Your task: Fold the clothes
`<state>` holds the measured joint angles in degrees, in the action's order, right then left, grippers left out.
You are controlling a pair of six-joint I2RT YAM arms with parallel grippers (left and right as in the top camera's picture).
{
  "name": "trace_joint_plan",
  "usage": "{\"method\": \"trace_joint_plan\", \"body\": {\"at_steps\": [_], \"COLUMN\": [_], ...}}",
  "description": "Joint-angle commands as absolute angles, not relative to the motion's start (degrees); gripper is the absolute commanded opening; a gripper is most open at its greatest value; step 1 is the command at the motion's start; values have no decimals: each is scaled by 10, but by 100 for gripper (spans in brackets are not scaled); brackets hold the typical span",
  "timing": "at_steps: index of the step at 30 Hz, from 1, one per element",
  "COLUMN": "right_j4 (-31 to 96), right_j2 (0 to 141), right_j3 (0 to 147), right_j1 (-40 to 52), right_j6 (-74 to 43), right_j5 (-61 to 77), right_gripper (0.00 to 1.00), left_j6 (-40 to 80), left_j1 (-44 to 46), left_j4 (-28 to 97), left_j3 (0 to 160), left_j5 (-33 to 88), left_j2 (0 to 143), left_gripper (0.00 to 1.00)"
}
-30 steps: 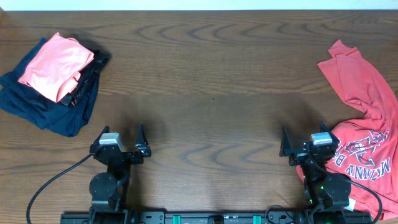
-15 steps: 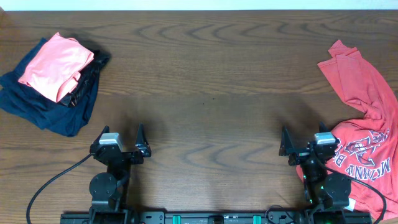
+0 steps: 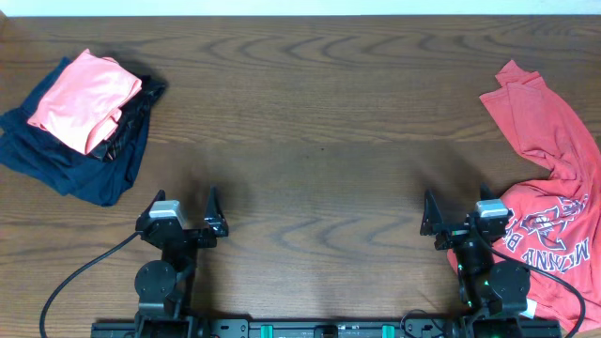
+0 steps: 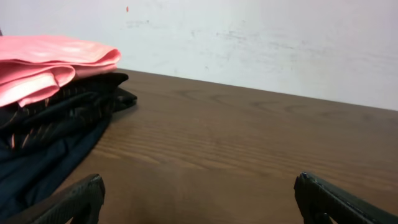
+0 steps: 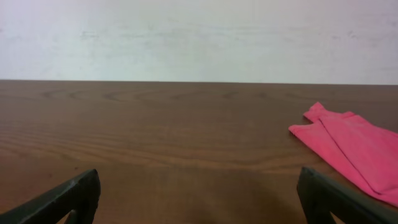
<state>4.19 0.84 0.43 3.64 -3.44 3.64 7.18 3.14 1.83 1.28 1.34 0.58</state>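
Just right of the spread right gripper, the T-shirt is stretched front to back; the spread left gripper is set well apart.

No shift of the right end effector, at the red T-shirt's edge.

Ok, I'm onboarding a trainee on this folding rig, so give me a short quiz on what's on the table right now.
1. True or false: the right hand holds the T-shirt.
2. Which lies on top of the other? A: pink garment. B: navy garment.
3. Fill in: the left hand is ___ (open or shut).

Key: 1 false, its jaws are apart and empty; 2 A; 3 open.
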Motion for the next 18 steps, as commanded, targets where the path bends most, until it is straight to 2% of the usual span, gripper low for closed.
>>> {"method": "trace_joint_plan", "body": {"at_steps": [1,9,15,18], "right_j4": [65,152,224,307], "right_j2": [7,63,207,322], "right_j3": [19,107,208,284], "right_j1": [37,37,37,37], "right_j6": [-43,-42,-49,-63], "right_j5": [44,6,6,6], "right_gripper": [99,99,99,99], "left_j6": [107,115,115,115], "left_j1": [29,29,29,29], "left_j4": [41,52,128,207], "left_j3": [17,76,185,264], "left_j5": [9,50,63,71], "left_j2": [5,81,205,283], "left_gripper": [98,98,98,98]}}
